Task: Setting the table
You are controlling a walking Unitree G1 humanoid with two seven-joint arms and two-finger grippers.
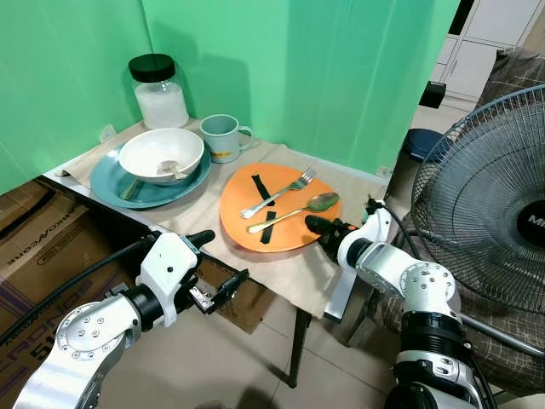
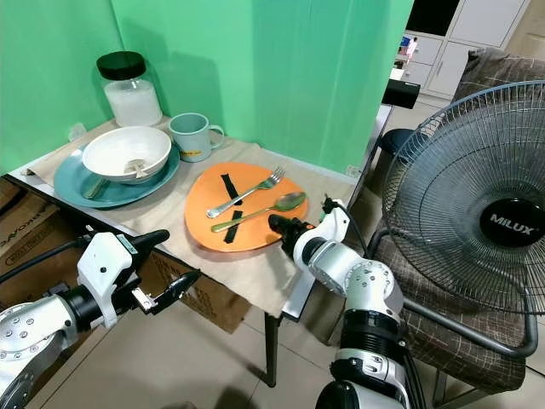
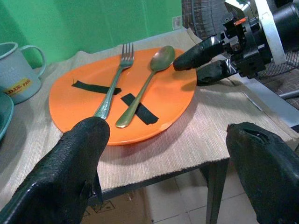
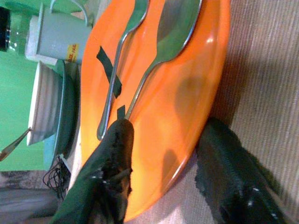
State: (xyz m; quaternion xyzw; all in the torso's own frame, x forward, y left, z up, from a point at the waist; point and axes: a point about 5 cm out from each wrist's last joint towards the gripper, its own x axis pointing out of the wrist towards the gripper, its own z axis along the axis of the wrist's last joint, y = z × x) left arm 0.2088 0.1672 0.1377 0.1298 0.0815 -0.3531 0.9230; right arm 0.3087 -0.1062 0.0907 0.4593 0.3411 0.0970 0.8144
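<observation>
Setting: green backdrop [image 1: 298, 77] behind a small table [image 1: 289, 277] covered with a beige cloth; a standing fan [image 1: 490, 196] stood to the robot's right, a cardboard box [image 1: 34, 234] under the table on its left
Right fingers: apart, straddling the near right rim of the orange plate [image 1: 279, 209]; one finger [image 4: 110, 172] lay over the plate's face, the other [image 4: 231, 172] rested on the cloth just outside the rim
Right gripper [image 1: 325, 228]: at the table's front right corner, level with the plate, not closed on it
Left fingers: spread wide; both black pads [image 3: 70, 172] framed the plate in the left wrist view
Left gripper [image 1: 217, 268]: held off the table's front edge, higher than the tabletop, touching nothing
Orange plate: on the cloth near the front right of the table; two strips of black tape [image 1: 264, 192] on its face
Fork [image 1: 279, 193]: lay across the plate, tines toward the backdrop
Spoon [image 1: 296, 211]: lay beside the fork, on the robot's side of it, bowl toward the right
Rest of table: white bowl [image 1: 162, 153] with a utensil inside, sitting on a blue plate [image 1: 111, 183]; grey-blue mug [image 1: 223, 136] just behind; lidded glass jar [image 1: 158, 92] at the back
</observation>
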